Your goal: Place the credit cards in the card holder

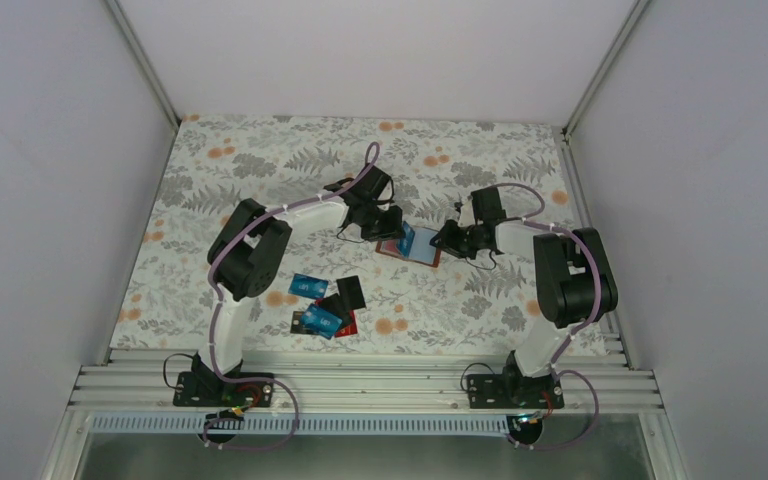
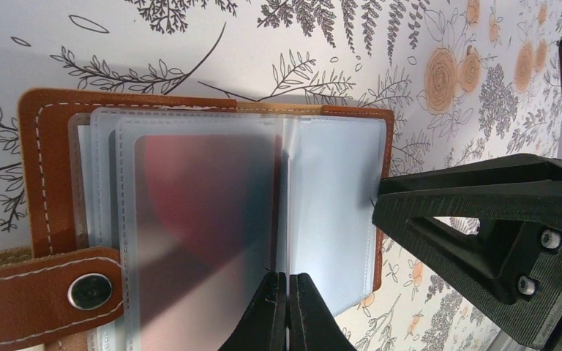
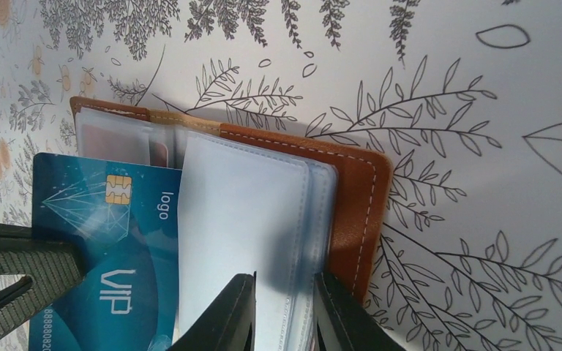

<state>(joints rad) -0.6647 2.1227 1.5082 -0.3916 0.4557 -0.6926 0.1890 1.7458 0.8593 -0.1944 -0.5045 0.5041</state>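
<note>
Open on the floral-print tabletop (image 1: 260, 170) lies the reddish-brown leather card holder (image 1: 422, 255), approx midway btwn far & near edges, a bit right of ctr, w/ both arms meeting over it. The left hand (image 1: 385, 222) reaches in from the left-edge side. Its fingers (image 2: 267, 314) are closed almost together, pinching the blue plastic VIP card w/ a gold chip (image 3: 110, 241), which is edge-on in that hand's own wrist view. The card stands tilted over the holder, one long side hidden behind a clear greyish sleeve (image 3: 241, 212), the rest outside the pocket. The right hand (image 3: 284, 281) reaches in from the right-edge side, its gap still part open around the stack of sleeves, one finger each side, the sleeves not yet pinched btwn them. A red card (image 2: 190, 205) shows through a frosted sleeve on the holder's other half. The strap w/ metal snap (image 2: 90, 290) is unfastened and lies across the cover's edge. The loose cards sit well apart from the holder, toward the near edge & left of ctr. These are a blue card (image 1: 308, 285), a black card (image 1: 350, 292) near it, and a second blue card (image 1: 320, 320) closer to the near edge. A loose red card (image 1: 350, 325) shows partly from under that last one.
</note>
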